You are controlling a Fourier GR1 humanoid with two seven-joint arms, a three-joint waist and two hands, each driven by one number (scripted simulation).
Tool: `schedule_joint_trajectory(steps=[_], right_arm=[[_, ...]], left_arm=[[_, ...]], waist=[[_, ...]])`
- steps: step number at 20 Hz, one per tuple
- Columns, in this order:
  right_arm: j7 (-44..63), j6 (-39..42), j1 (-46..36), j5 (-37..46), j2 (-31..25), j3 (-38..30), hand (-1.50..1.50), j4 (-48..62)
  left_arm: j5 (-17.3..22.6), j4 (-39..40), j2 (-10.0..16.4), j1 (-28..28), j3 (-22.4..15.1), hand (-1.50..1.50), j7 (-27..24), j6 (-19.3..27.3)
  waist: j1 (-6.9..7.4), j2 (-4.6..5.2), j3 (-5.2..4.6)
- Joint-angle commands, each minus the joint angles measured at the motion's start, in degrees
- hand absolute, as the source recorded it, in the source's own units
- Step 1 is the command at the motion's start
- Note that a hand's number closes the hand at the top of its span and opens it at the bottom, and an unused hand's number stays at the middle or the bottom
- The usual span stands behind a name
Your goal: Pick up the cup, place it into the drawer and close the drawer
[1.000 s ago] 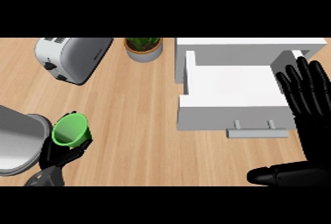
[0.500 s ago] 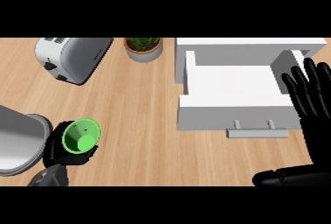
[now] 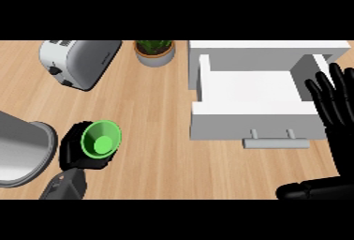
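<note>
A green cup point(image 3: 101, 139) shows its open mouth upward at the lower left, held above the wooden counter. My left hand point(image 3: 77, 151) is curled round it from below and behind. The white drawer point(image 3: 253, 84) stands pulled open at the right, its inside bare, with a grey handle point(image 3: 275, 142) on its front. My right hand point(image 3: 337, 101) rests open at the right edge beside the drawer, fingers up.
A silver toaster point(image 3: 79, 61) lies at the upper left. A potted plant point(image 3: 155, 50) stands at the top middle. A grey round pot point(image 3: 21, 147) sits at the left edge next to the cup. Bare wood lies between cup and drawer.
The cup in my left hand has moved a little to the right and turned so its mouth faces up. My right hand has shifted slightly rightward.
</note>
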Motion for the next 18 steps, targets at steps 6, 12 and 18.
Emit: schedule_joint_trajectory(steps=[6, 12, 18], right_arm=[[0.1, -1.0, 0.0, 1.8, 0.6, 0.6, -1.5, 1.1], [-0.6, -0.1, 2.8, 1.3, 1.0, 1.1, -1.5, 0.0], [-2.7, 1.7, 3.9, -0.1, 0.0, -0.8, -1.5, 0.4]], left_arm=[[0.5, -20.5, -2.0, 3.8, -6.2, 1.5, 6.2, -2.6], [1.3, -36.4, -7.4, 3.4, -11.7, 1.5, 18.7, 2.8], [5.1, -47.6, -8.2, -2.1, -13.0, 1.5, 33.8, 8.4]], waist=[[0.99, -0.34, 0.11], [0.47, -0.28, 0.08], [0.05, -0.17, 0.05]])
